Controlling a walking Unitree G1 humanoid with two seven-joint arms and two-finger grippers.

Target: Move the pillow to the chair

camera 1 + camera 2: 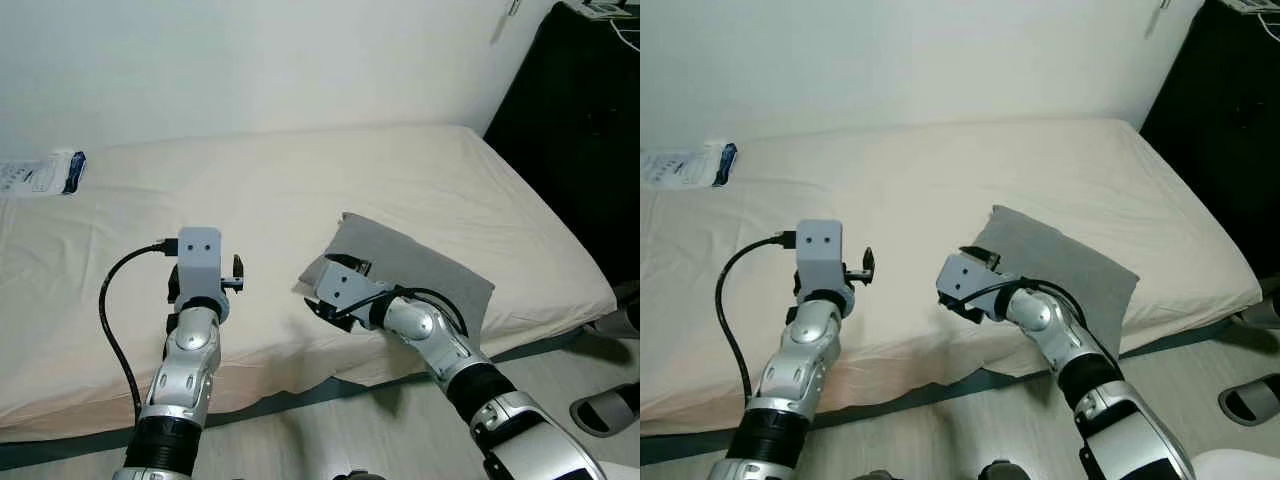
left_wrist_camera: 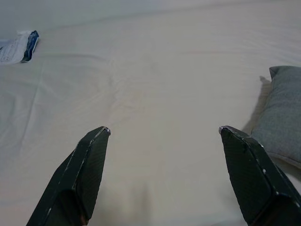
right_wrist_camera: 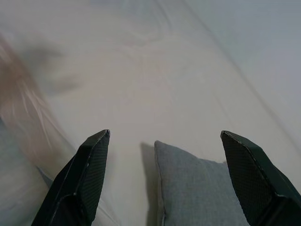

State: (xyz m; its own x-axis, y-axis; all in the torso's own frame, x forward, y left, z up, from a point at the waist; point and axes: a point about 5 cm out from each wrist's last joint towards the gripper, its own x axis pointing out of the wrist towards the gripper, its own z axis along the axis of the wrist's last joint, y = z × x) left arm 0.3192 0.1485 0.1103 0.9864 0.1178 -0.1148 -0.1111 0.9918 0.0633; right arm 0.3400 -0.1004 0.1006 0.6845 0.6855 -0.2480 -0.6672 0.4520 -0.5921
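Observation:
A grey pillow lies flat near the front right edge of the cream bed. My right gripper hovers high above the pillow's near left corner, pointing across the bed. In the right wrist view that gripper is open, with the pillow's corner lying below and between the fingers, untouched. My left gripper is held over the bed's front middle, well left of the pillow. It stands open over bare sheet, with the pillow off to one side.
A white and blue packet lies at the bed's back left. A black cabinet stands to the right of the bed. Slippers sit on the grey floor at the right. A white wall runs behind the bed.

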